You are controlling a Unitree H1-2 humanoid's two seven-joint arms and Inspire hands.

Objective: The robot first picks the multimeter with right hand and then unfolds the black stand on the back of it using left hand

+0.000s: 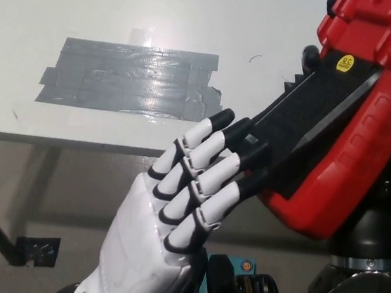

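Now right robot hand (376, 231) grips glossy red multimeter (367, 131); white left robot hand (181, 208) fingertips touch flat black stand (304, 123).

A: How much of the red multimeter (367, 131) shows?

B: Only part. Its top runs off the upper edge, its right side off the right edge. Its face is turned away, unseen.

A: And the right hand (375, 245)?

B: Almost wholly hidden behind the case; its grip can't be made out.

A: The left hand (173, 222)?

B: Its wrist is cut by the bottom edge, and its dark fingertips (249, 142) blend into the black stand (312, 110), so contact is unclear.

A: The yellow sticker (345, 63)?

B: Too small to read, except for the letters QC
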